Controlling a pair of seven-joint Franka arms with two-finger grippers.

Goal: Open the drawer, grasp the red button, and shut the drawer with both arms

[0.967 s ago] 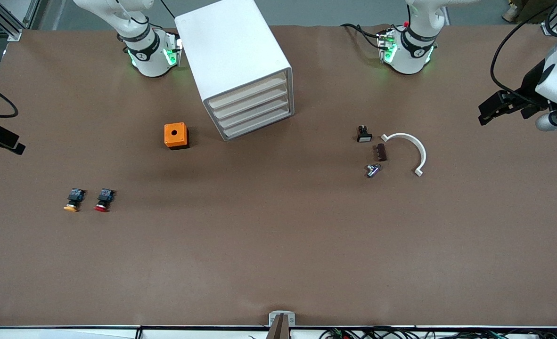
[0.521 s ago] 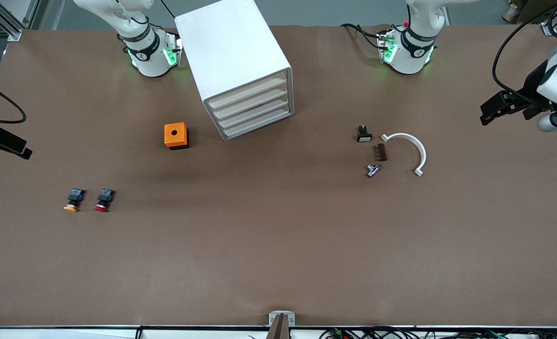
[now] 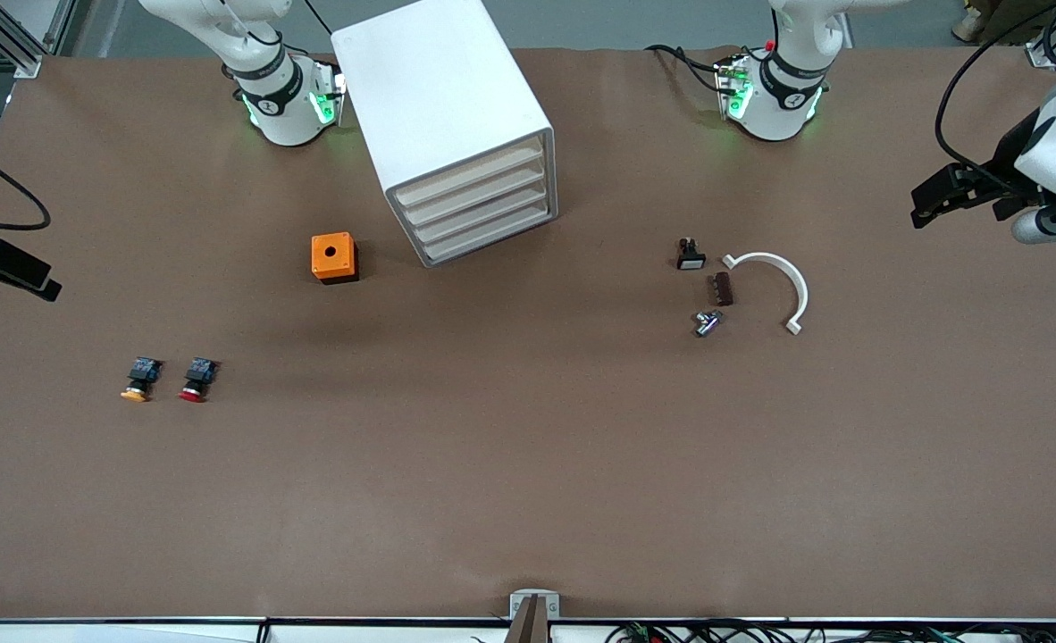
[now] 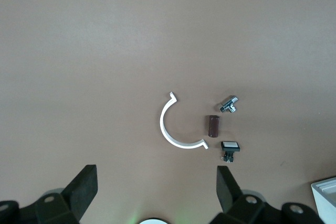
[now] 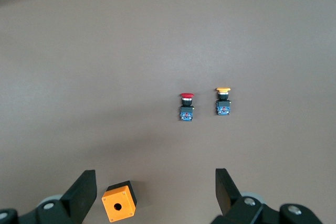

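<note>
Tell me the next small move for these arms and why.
Probably bring the left hand in toward the front of the white rounded-corner cabinet. All four pale cream drawers look shut, so one must be opened first. Both hands are open and empty at the table's ends; the right hand hangs high over the small red-capped push button, which lies beside a like orange-yellow-capped button.

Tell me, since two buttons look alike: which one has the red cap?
The red-capped button lies beside the yellow-capped button, on the side toward the orange cube and the cabinet.
</note>
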